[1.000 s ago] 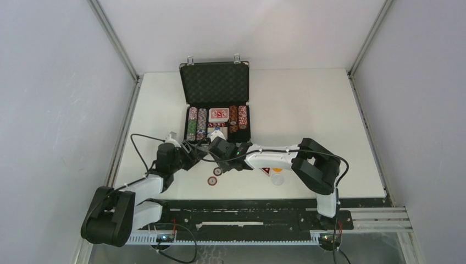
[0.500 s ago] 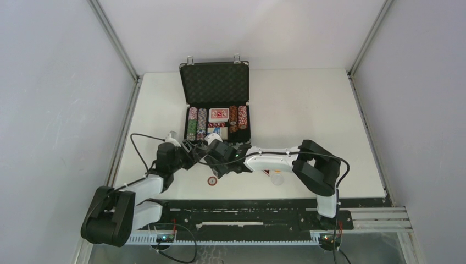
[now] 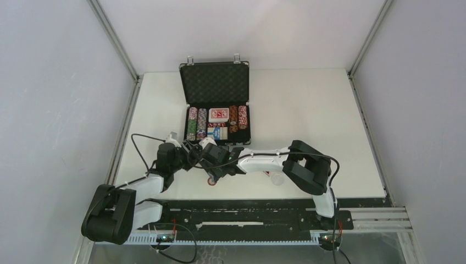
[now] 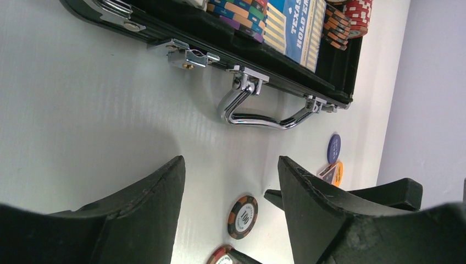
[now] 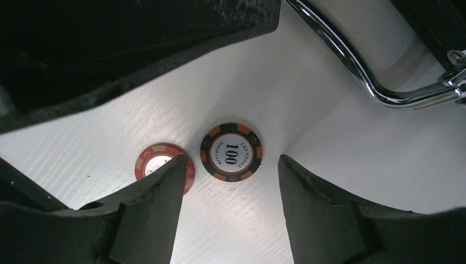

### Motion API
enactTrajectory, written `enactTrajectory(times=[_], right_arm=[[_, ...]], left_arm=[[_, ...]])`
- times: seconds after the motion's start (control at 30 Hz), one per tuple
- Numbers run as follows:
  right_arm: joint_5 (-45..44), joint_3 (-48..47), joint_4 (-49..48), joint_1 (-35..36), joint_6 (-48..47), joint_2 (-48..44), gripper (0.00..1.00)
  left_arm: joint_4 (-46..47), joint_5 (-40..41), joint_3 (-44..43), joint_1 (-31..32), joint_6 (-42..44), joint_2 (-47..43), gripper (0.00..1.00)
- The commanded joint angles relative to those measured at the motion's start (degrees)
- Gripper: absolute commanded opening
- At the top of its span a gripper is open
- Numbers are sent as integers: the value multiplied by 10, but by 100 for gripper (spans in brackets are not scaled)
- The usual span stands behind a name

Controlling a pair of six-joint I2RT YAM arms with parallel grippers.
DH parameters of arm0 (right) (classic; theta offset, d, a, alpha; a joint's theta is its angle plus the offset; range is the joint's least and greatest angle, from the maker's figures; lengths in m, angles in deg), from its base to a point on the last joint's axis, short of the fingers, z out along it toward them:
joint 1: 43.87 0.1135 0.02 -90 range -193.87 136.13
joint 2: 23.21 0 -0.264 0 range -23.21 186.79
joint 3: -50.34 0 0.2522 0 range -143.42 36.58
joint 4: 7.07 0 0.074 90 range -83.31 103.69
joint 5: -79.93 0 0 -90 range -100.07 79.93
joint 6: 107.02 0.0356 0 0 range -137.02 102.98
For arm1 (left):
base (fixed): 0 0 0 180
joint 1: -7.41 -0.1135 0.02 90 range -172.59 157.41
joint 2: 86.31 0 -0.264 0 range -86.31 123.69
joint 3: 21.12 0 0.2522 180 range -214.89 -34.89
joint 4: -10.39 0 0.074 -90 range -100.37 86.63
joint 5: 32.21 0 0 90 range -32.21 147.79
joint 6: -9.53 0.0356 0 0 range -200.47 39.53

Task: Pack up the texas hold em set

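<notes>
Though mostly packed, not finished yet. Standing open at the far middle of the desk: black case, lid upright. Visible inside it: 4 rows of striped chips, a red deck, and a blue box lettered TEXAS HOLD'EM. Lying loose on the near side of the case, just in front of its metal handle: a black-and-orange 100 chip, with a red chip just beside that. Further along the front of the case, off its right corner: a blue button, an orange button and a white disc.

Right jaws: spread wide, set low over the 100 chip with 1 finger on either side of it, gripping nothing; contact with the chip impossible to tell. Rim of the red chip hidden behind the finger nearest it. Left jaws: likewise wide and empty, hovering just in front of the case handle, pointed toward the 2 loose chips.

Judged from this layout: bulk of the job done, at least 5 pieces left to lift into the case, then lid to fold down and latches to snap shut. Likely step in hand: pinching up the 100 chip. Thin and flat on a smooth desk, so probably awkward to get under.
</notes>
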Motion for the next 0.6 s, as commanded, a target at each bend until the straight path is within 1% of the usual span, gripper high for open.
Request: enactTrajectory(times=[0.0, 0.17, 0.43, 0.5, 0.57], right_arm=[[-3, -28, 6, 6, -6, 13, 70], [-14, -37, 15, 11, -9, 22, 67], [-38, -39, 37, 12, -4, 31, 59], [-42, -38, 40, 12, -3, 32, 56], [-45, -35, 40, 12, 0, 31, 55]], left_arm=[[20, -6, 4, -5, 2, 6, 68], [23, -8, 4, -6, 3, 9, 67], [28, -11, 5, -6, 3, 13, 68], [30, -12, 5, -5, 3, 16, 67], [33, -13, 5, -5, 2, 18, 67]])
